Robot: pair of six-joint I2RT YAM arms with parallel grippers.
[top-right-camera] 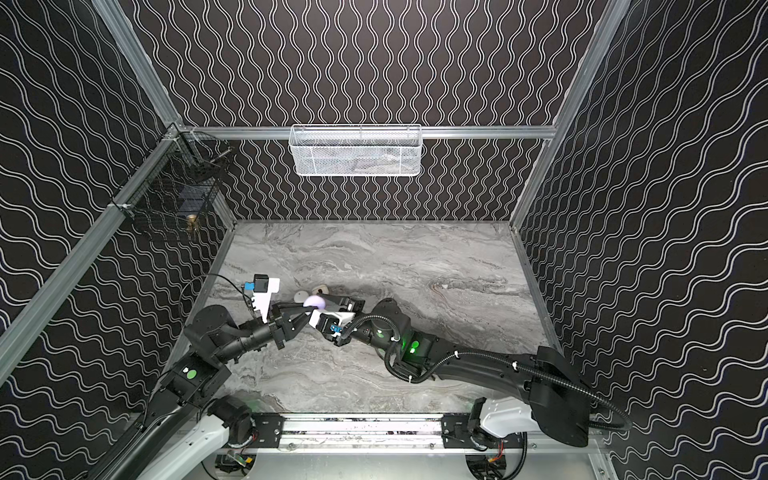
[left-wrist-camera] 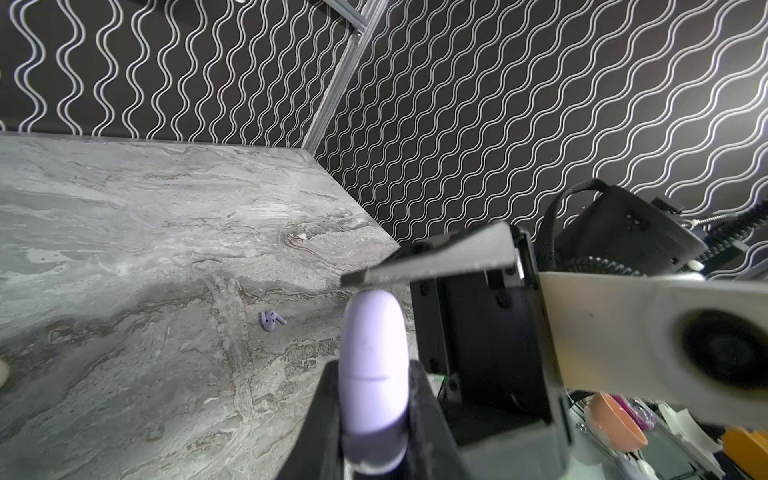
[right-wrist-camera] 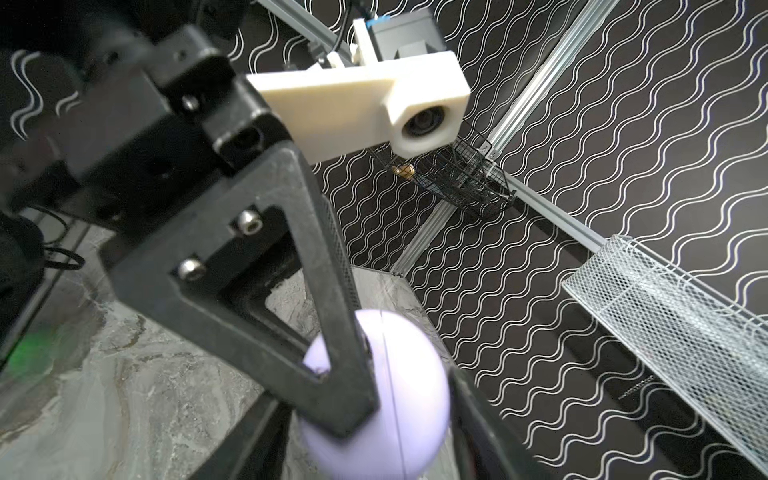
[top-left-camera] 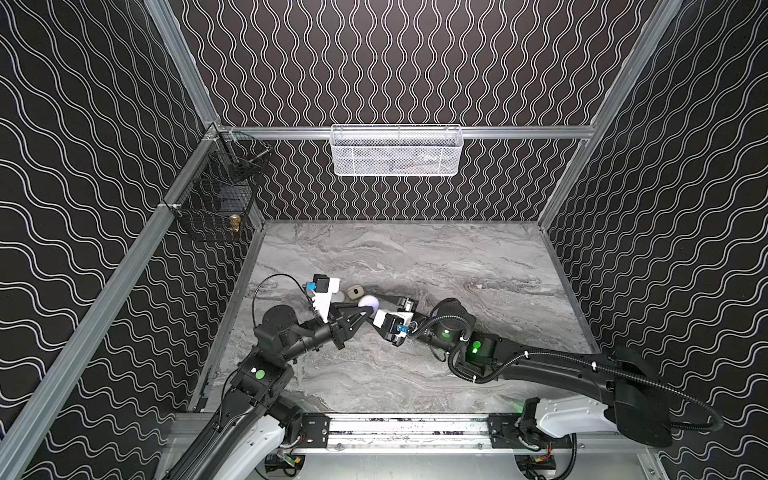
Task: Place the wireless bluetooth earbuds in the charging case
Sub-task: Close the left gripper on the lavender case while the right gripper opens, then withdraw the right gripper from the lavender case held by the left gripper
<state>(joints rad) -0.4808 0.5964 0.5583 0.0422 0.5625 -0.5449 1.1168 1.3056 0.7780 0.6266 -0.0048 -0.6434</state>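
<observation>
Earbuds (left-wrist-camera: 272, 321), lavender pair, loose on desk (left-wrist-camera: 124, 249) apart from case (left-wrist-camera: 370, 324); probably light, slick, skittish, so pinch across stem; left pincer (left-wrist-camera: 372, 368) clamps case, right pincer (top-left-camera: 381, 306) straddles it, grip unclear.

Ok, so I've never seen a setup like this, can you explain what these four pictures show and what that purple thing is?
These are two robot arms working over a marble-look table. Two pictures look down from overhead, nearly identical; the other two come from cameras mounted on each arm's wrist. The left tool is shut on a closed lavender charging case. The right tool sits around the same case; whether it grips, I can't tell. On the table lie tiny lavender earbuds, plus a white rounded item and a beige one, possibly other cases.
</observation>
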